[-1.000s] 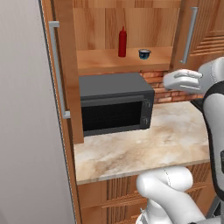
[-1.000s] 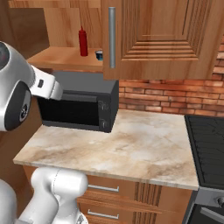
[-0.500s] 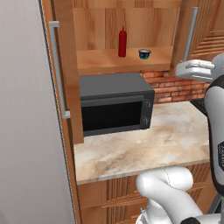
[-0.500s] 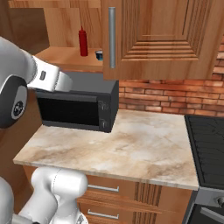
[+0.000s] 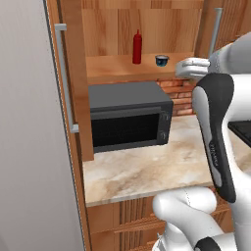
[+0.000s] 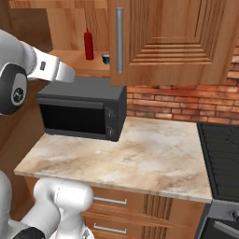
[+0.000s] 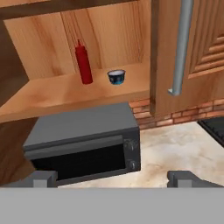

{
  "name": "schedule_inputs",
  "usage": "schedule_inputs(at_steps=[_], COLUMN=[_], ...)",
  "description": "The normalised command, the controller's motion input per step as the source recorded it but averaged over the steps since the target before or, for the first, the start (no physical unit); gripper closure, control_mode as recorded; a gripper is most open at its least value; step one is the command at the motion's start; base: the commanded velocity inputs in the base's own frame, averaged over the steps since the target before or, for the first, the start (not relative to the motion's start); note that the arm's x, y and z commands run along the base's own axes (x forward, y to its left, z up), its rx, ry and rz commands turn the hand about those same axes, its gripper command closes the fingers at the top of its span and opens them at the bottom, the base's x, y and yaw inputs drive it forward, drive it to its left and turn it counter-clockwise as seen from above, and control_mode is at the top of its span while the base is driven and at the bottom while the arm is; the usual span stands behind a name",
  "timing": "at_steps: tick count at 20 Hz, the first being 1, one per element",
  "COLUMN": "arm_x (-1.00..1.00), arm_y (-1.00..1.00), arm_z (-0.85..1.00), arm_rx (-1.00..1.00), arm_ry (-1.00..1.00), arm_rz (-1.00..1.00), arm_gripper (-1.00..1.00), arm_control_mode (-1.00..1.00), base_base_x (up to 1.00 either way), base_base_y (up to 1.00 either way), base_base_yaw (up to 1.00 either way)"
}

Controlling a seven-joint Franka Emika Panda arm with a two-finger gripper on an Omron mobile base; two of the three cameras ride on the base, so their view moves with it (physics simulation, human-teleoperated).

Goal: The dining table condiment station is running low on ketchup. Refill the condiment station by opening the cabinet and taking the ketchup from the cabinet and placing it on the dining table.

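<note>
The ketchup [image 7: 83,64], a slim red bottle with a pointed nozzle, stands upright on the shelf of the open cabinet [image 7: 65,97]. It is also seen from the base as the ketchup [image 5: 137,47] and the ketchup [image 6: 87,45]. My gripper [image 7: 113,179] faces the shelf from some distance, open wide with nothing between its fingertips [image 7: 43,178]. In the left base view my white hand [image 5: 192,67] hovers at shelf height, right of the bottle and in front of the cabinet [image 5: 112,67]. The dining table is out of view.
A small blue bowl [image 7: 116,76] sits just right of the bottle. The closed right door [image 7: 197,52] with its grey bar handle [image 7: 179,48] is close by. Below the shelf, a black microwave [image 5: 128,117] stands on a marble counter [image 6: 140,154]. A stove [image 6: 224,154] lies at right.
The hand has risen from microwave-top level to shelf height and drawn slightly left toward the cabinet opening. The jaws stayed open. Bottle and bowl have not moved.
</note>
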Motion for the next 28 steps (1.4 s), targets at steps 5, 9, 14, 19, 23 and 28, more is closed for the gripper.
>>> schedule_inputs(at_steps=[5, 9, 14, 19, 23, 28], arm_x=[0.91, 0.64, 0.44, 0.16, 0.08, 0.14], arm_y=[0.13, 0.0, 0.23, 0.12, 0.0, 0.0], arm_z=[-0.02, 0.0, 0.0, 0.0, 0.05, 0.02], arm_rx=[-0.09, -0.16, -0.18, -0.03, 0.0, 0.0], arm_ry=[-0.01, -0.12, -0.15, -0.01, 0.0, 0.0], arm_rz=[-0.09, 0.0, 0.0, 0.0, 0.03, 0.07], arm_gripper=[-1.0, -1.0, -1.0, -1.0, -1.0, -1.0], arm_control_mode=[-1.0, -1.0, -1.0, -1.0, -1.0, -1.0], base_base_x=[0.0, 0.0, 0.0, 0.0, 0.0, 0.0], base_base_y=[0.0, 0.0, 0.0, 0.0, 0.0, 0.0], base_base_yaw=[0.0, 0.0, 0.0, 0.0, 0.0, 0.0])
